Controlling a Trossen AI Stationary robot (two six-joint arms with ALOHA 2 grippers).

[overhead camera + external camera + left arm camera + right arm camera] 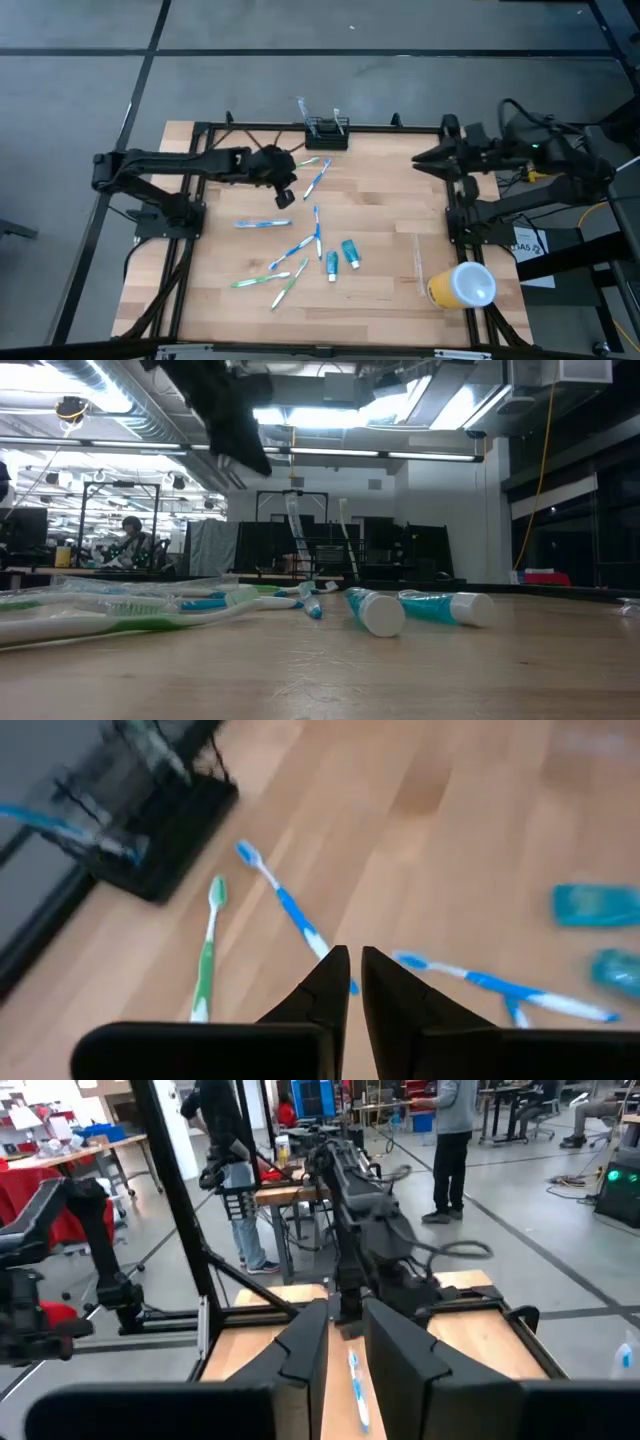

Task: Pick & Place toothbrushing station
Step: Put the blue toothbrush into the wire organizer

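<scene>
The toothbrushing station [326, 131], a small black rectangular wire-mesh holder, stands at the far edge of the pale wooden desk [390, 190], about midway along that edge, with 2 toothbrushes standing up in it. The left gripper [283, 196] hangs above the desk just in front of the holder and a little to its left, well clear of it; in the left wrist view its jaws are almost together, only a thin slit between the 2 dark fingers [330, 982], and nothing is held between them. In that view the holder [160, 815] sits ahead of the jaws and off to one side, apart from them, with a green-handled toothbrush [207, 952] and a blue-handled toothbrush [285, 905] lying flat on the boards between holder and jaws. The right gripper [425, 160] waits over the desk's right edge, well apart from the holder; its jaws stand partly open with nothing in them (the right wrist view shows a clear gap between the fingers [303, 1342]). More blue and green toothbrushes and 2 teal toothpaste tubes [341, 257] lie scattered mid-desk, and a yellow cup with a white round lid [462, 285] stands upright near the front right corner.
</scene>
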